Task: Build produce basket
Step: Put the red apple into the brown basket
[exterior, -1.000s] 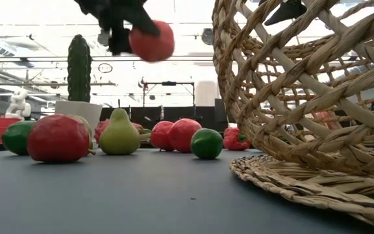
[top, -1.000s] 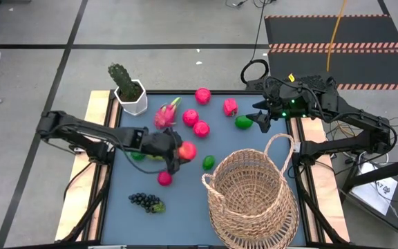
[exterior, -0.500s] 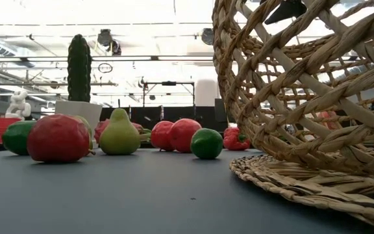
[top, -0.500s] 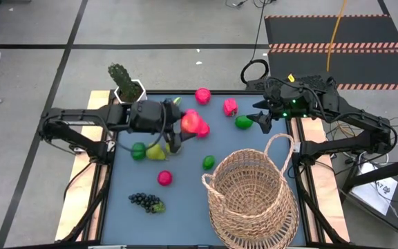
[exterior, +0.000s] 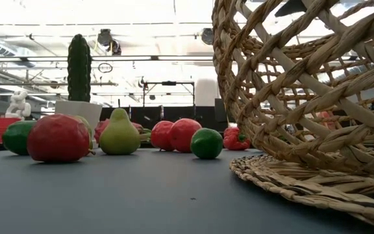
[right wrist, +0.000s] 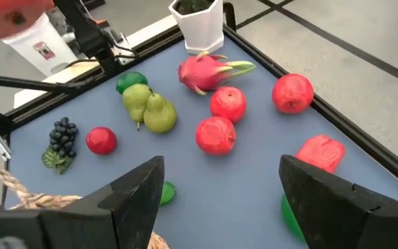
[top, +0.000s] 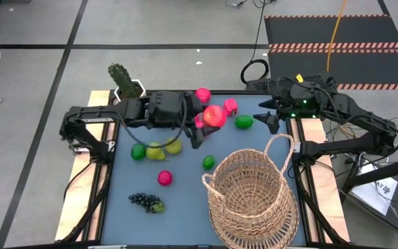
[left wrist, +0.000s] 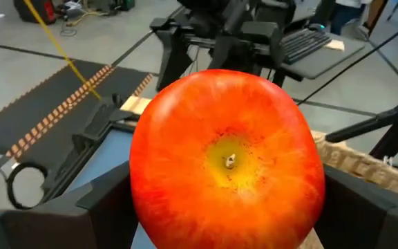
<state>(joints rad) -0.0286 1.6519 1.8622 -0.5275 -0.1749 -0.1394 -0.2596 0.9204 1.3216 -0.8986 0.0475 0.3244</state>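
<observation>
The left gripper (top: 204,123) is clenched on a red apple (left wrist: 226,155), one dark finger on each side of it, the fruit's dimpled end facing the wrist camera. In the overhead view it hangs in the air over the middle of the table's far half, above other fruit. The large woven basket (top: 251,200) sits at the table's near right corner, well apart from the apple, handle arching toward the far edge.

The right gripper (right wrist: 220,190) waits with its jaws spread and empty above the far right edge, near a green lime (top: 243,122).

Likely risks: the round, smooth apple could slip and knock the fruit below; it could clip the basket's handle or rim on the way in; the two arms are close, so a crossing path could bring them together.
</observation>
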